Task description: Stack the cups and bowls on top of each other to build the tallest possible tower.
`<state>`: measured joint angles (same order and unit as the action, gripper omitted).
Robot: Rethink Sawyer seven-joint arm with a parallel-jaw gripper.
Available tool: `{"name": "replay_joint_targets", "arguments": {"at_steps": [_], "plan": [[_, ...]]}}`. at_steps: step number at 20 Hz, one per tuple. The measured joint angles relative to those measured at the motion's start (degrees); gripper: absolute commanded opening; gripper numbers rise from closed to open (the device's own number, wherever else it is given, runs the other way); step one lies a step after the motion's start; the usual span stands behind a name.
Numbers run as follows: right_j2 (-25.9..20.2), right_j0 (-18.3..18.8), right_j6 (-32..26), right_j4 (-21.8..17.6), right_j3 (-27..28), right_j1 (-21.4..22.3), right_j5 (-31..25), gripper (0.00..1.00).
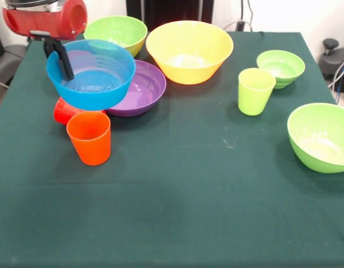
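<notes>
Gripping the far-left rim of the blue bowl (92,73), the tool (61,58) holds it lifted and slightly tilted above the left side of the green worktop (183,206); we see 1 black finger (63,61) inside the rim, closed on the wall, while the other finger is hidden behind the bowl. Above it the red arm (46,19) enters from the upper left corner. Under the raised bowl we make out the red cup (65,110), partly hidden, and just in front of it the orange cup (89,137) standing upright, mouth up. Whether the 2 cups touch we cannot tell. Beside them to the right lies the wide purple bowl (141,89), its left part covered by the blue bowl. Behind that, near the far edge, sit a lime green bowl (117,32) and the large yellow bowl (189,51), just beside each other. On the right half we see the lime green cup (256,91) upright, with a small lime green bowl (281,68) just behind it, and another lime green bowl (321,137) at the right edge, well apart from the others. We see nothing stacked on the worktop.
</notes>
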<state>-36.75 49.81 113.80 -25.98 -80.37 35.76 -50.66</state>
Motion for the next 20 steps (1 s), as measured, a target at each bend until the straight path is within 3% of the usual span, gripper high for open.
{"name": "replay_joint_targets", "arguments": {"at_steps": [20], "plan": [[-0.5,-0.9,-1.6,-1.8,8.3,-9.2,-0.1,0.0]]}}
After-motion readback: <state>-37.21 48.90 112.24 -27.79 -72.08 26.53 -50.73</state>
